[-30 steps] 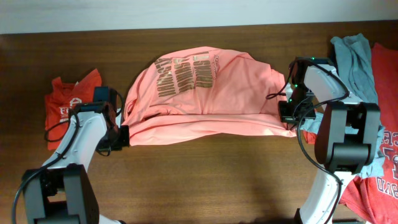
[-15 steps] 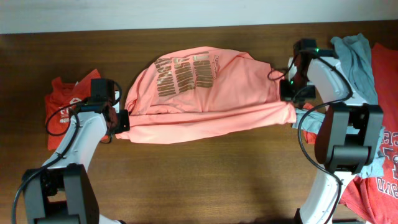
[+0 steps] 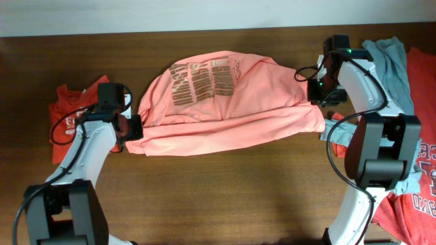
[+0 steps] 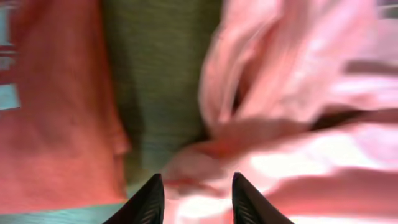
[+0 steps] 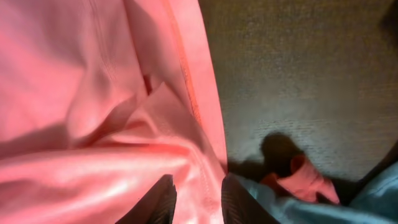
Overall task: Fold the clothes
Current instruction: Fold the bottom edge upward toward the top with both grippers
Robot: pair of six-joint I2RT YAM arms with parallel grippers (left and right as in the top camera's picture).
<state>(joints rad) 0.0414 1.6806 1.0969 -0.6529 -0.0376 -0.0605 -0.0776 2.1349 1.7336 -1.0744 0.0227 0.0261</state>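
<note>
Sprawling across the middle of the table (image 3: 225,197), the salmon-pink T-shirt (image 3: 225,102) lay rumpled, with a long band of cloth doubled over along its 6 o'clock edge. The left gripper (image 3: 133,127) stood at the shirt's 9 o'clock corner and the right gripper (image 3: 320,99) at its 3 o'clock corner. In both wrist views the fingers stood narrowly apart with pink cloth in the gap. Whether either pair was pinching that cloth could not be told.

The shirt looked light, soft and limp, likely to sag and drag between two holds and to bunch if pushed. The doubled corners at 9 and 3 o'clock seemed the best places to take hold, so the fold could be carried evenly.

Bronze striped lettering ran across the chest toward 11 o'clock but could not be read. The red-orange shirt (image 3: 71,112) at 9 o'clock carried white print too small to read. White letters on the red shirt (image 3: 422,82) at 3 o'clock, beside the grey-teal shirt (image 3: 388,61), were cut off.
</note>
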